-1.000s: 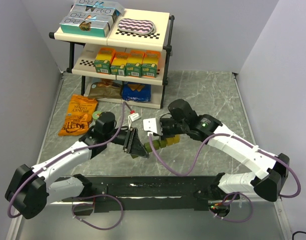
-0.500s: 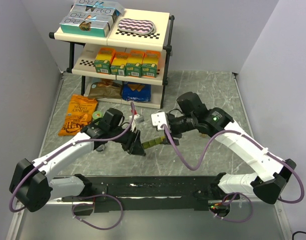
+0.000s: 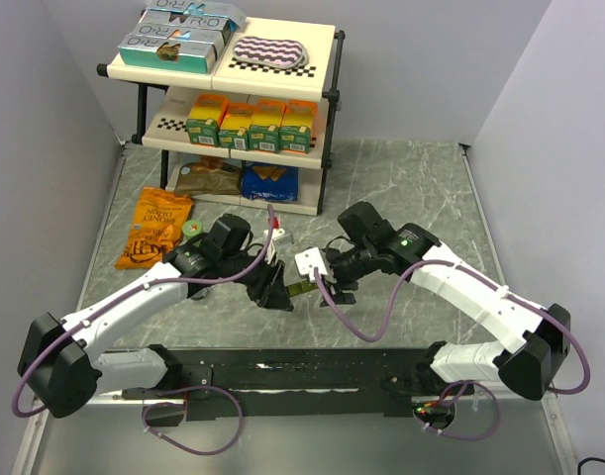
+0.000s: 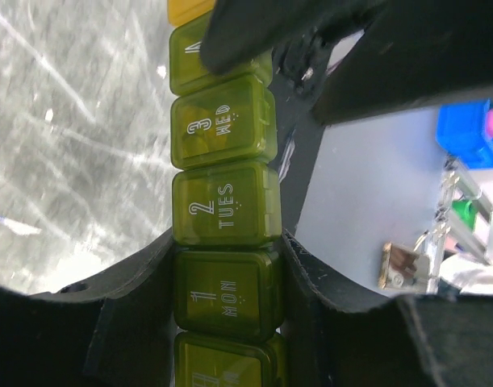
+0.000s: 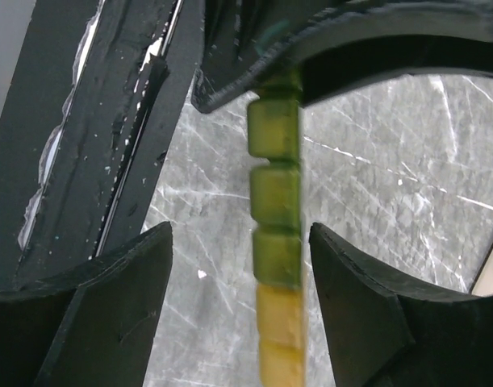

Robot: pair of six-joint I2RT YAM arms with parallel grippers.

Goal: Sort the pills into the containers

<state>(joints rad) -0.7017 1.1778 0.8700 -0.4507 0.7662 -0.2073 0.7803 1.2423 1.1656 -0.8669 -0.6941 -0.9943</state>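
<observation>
The containers (image 4: 222, 205) are a translucent strip of square lidded compartments, dark green shading to yellow, with lids marked MON, TUES and WED. My left gripper (image 4: 226, 250) is shut on the strip at the MON compartment and holds it above the table (image 3: 411, 198). In the top view the containers (image 3: 300, 288) stick out to the right of the left gripper (image 3: 274, 289). My right gripper (image 5: 240, 242) is open, its fingers on either side of the containers (image 5: 276, 242) with a gap on each side. In the top view the right gripper (image 3: 328, 286) is at the strip's free end. No pills are in view.
A three-tier shelf (image 3: 327, 74) with boxes and juice cartons stands at the back. An orange snack bag (image 3: 155, 228) and a small green round item (image 3: 193, 229) lie to the left. A black rail (image 3: 302, 371) runs along the near edge.
The right gripper has opened, then come back around the containers' free end. The left gripper has kept its hold and shifted a little right.
</observation>
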